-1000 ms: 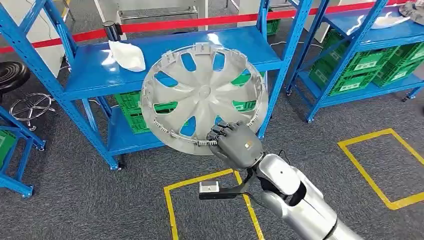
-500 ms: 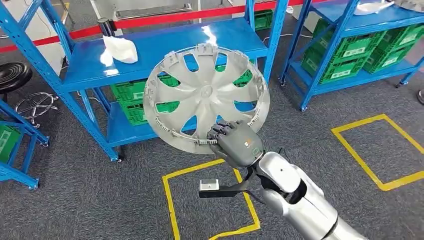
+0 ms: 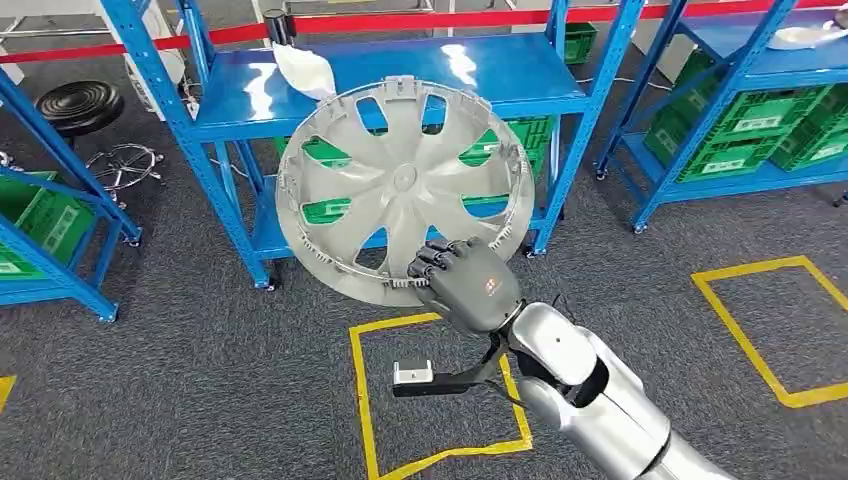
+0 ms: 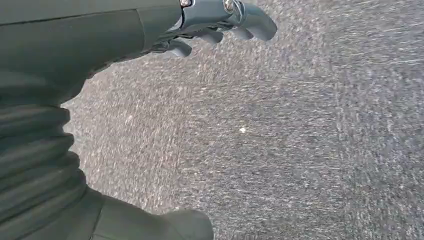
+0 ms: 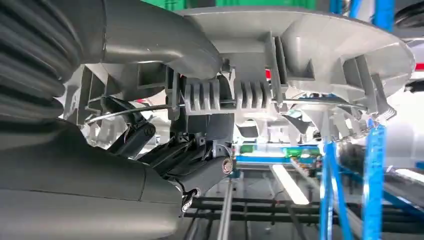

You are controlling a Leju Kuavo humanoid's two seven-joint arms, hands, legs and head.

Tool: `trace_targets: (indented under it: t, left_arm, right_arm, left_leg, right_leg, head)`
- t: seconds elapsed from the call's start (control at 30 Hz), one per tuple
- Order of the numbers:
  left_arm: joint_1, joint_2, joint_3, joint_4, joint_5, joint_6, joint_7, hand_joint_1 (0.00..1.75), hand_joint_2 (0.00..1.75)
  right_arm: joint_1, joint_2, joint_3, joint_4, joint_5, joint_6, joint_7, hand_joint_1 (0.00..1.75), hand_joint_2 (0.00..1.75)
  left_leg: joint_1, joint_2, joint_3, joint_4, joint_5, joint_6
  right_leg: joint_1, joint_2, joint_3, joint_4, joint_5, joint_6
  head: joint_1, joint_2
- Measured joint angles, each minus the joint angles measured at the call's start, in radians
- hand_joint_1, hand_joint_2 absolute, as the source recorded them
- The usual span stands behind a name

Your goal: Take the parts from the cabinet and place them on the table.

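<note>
Blue shelving [image 3: 400, 75] upper frame, grey carpet below: right hand [image 3: 468, 285] grips hubcap [image 3: 405, 190] rim mid-frame, left hand [image 4: 220, 22] empty w/ fingers apart; pickup done, placing on surface left.

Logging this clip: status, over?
Right hand grips hubcap by its rim, raised before blue shelving. Left hand hangs empty over carpet. Nothing blocking.

I see a grey carpeted floor [image 3: 200, 380] marked with squares of yellow tape [image 3: 362, 400]. On the left stands a round black stool [image 3: 78, 105] on a chrome base. Green plastic crates [image 3: 740, 135] sit on the lower shelves at right. A red barrier tape [image 3: 420, 20] runs across the back. A crumpled white bag [image 3: 303, 68] lies on a blue shelf.
</note>
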Motion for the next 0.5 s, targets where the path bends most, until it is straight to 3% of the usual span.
trace_targets:
  t: [0.03, 0.07, 0.1, 0.17, 0.2, 0.23, 0.27, 0.33, 0.37, 0.4, 0.43, 0.5]
  left_arm:
    - [0.002, 0.000, 0.000, 0.000, 0.000, 0.000, 0.000, 0.00, 1.75]
    - [0.003, 0.000, 0.000, 0.000, 0.000, 0.003, 0.002, 0.00, 1.75]
    - [0.004, 0.001, 0.002, 0.000, 0.000, 0.006, 0.003, 0.00, 1.75]
    - [0.004, 0.001, 0.003, 0.000, 0.000, 0.007, 0.004, 0.00, 1.75]
    - [0.004, 0.001, 0.003, 0.000, 0.000, 0.007, 0.006, 0.00, 1.75]
    - [0.003, 0.000, 0.003, 0.000, 0.000, 0.008, 0.006, 0.00, 1.75]
    - [0.002, 0.000, 0.003, 0.000, 0.000, 0.008, 0.006, 0.00, 1.75]
    - [0.004, 0.000, 0.003, 0.000, -0.001, 0.008, 0.006, 0.00, 1.75]
    - [0.006, 0.000, 0.003, 0.000, -0.001, 0.008, 0.005, 0.00, 1.75]
    - [0.009, 0.000, 0.003, 0.000, -0.002, 0.008, 0.005, 0.00, 1.75]
    - [0.009, 0.001, 0.003, 0.000, -0.004, 0.008, 0.005, 0.00, 1.75]
    - [0.006, 0.001, 0.003, 0.000, -0.005, 0.007, 0.006, 0.00, 1.75]
  right_arm:
    - [0.001, 0.000, 0.002, 0.001, 0.000, 0.000, 0.000, 1.75, 1.75]
    - [0.001, 0.000, 0.006, 0.005, 0.000, 0.000, 0.000, 1.75, 1.75]
    - [0.001, 0.001, 0.010, 0.007, 0.000, 0.001, 0.001, 1.75, 1.75]
    - [-0.002, 0.002, 0.014, 0.011, 0.000, 0.001, 0.001, 1.75, 1.75]
    - [-0.005, 0.002, 0.015, 0.012, 0.000, 0.001, 0.000, 1.75, 1.75]
    - [-0.008, 0.003, 0.016, 0.013, -0.002, 0.000, 0.000, 1.75, 1.75]
    - [-0.010, 0.004, 0.016, 0.014, -0.003, -0.001, -0.001, 1.75, 1.75]
    - [-0.010, 0.004, 0.016, 0.015, -0.002, 0.000, -0.001, 1.75, 1.75]
    - [-0.010, 0.005, 0.016, 0.015, -0.002, 0.000, -0.001, 1.75, 1.75]
    - [-0.011, 0.006, 0.017, 0.016, -0.003, 0.000, -0.001, 1.75, 1.75]
    - [-0.011, 0.008, 0.017, 0.016, -0.004, 0.000, -0.002, 1.75, 1.75]
    - [-0.009, 0.008, 0.018, 0.016, -0.003, 0.000, -0.004, 1.75, 1.75]
  left_leg:
    - [-0.002, -0.009, -0.007, 0.002, 0.004, 0.001]
    - [-0.004, -0.019, -0.013, 0.004, 0.007, 0.001]
    - [-0.004, -0.029, -0.017, 0.007, 0.009, 0.000]
    - [-0.004, -0.051, -0.023, 0.014, 0.012, -0.003]
    - [-0.003, -0.058, -0.025, 0.017, 0.013, -0.005]
    - [-0.008, -0.063, -0.033, 0.020, 0.014, -0.012]
    - [-0.001, -0.074, -0.040, 0.019, 0.020, -0.021]
    - [0.005, -0.090, -0.045, 0.014, 0.028, -0.034]
    - [0.003, -0.100, -0.046, 0.010, 0.031, -0.041]
    - [0.003, -0.070, -0.054, 0.026, 0.023, -0.043]
    - [-0.001, -0.037, -0.070, 0.058, -0.004, -0.048]
    - [0.004, -0.013, -0.137, 0.203, -0.081, -0.057]
  right_leg:
    - [0.001, 0.001, -0.027, 0.068, -0.025, 0.000]
    - [0.001, 0.001, -0.038, 0.096, -0.026, -0.002]
    - [0.001, 0.001, -0.020, 0.068, 0.000, -0.005]
    - [0.002, 0.011, 0.071, -0.089, 0.079, -0.014]
    - [0.002, 0.039, 0.119, -0.176, 0.106, -0.022]
    - [0.001, 0.079, 0.135, -0.212, 0.083, -0.028]
    - [0.004, 0.068, 0.131, -0.217, 0.089, -0.025]
    - [0.011, 0.055, 0.128, -0.217, 0.091, -0.033]
    - [0.006, 0.044, 0.131, -0.224, 0.096, -0.040]
    - [0.000, 0.029, 0.136, -0.235, 0.103, -0.046]
    - [0.000, 0.024, 0.136, -0.236, 0.104, -0.051]
    - [0.001, 0.002, 0.133, -0.235, 0.104, -0.055]
  head:
    - [0.000, 0.000]
    - [0.000, 0.000]
    - [0.000, 0.000]
    - [0.000, 0.000]
    - [0.000, 0.000]
    - [-0.003, 0.000]
    - [-0.001, 0.000]
    - [-0.001, 0.000]
    - [-0.003, 0.000]
    - [-0.001, 0.000]
    - [-0.010, 0.000]
    - [-0.012, 0.000]
